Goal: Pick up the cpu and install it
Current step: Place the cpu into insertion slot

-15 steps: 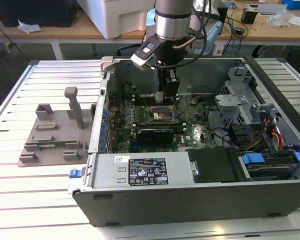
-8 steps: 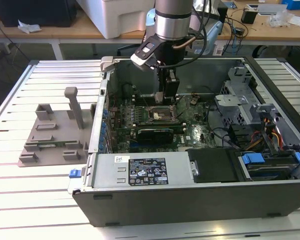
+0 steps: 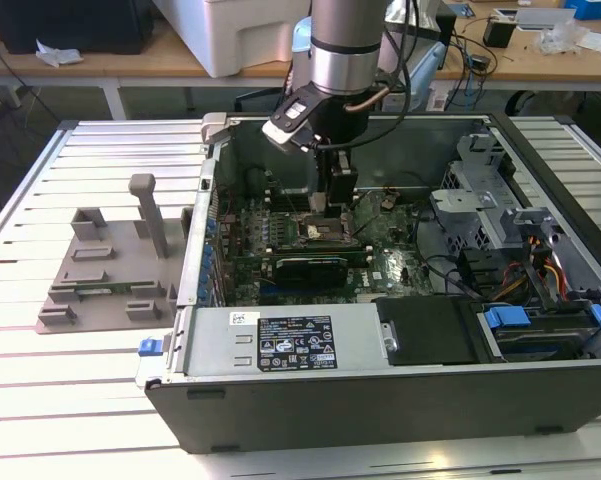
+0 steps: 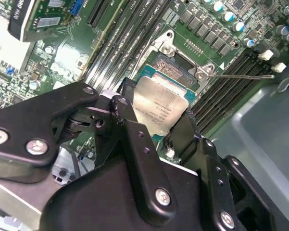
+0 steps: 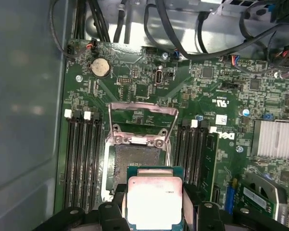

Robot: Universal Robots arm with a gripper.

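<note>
Over mobo socket (image 5: 134,159), tool (image 5: 155,214) grips cpu (image 5: 154,195) by 2 edges

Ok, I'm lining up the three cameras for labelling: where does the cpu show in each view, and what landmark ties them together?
Exterior view: too small to tell apart; look at the gripper tip above the socket.
First wrist view: the cpu, held in the gripper, partly covers the socket.
Second wrist view: the cpu, gripped, silvery top showing.
Shared landmark: the socket.

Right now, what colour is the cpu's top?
Silvery grey; the cpu shows best in the first wrist view.
</note>
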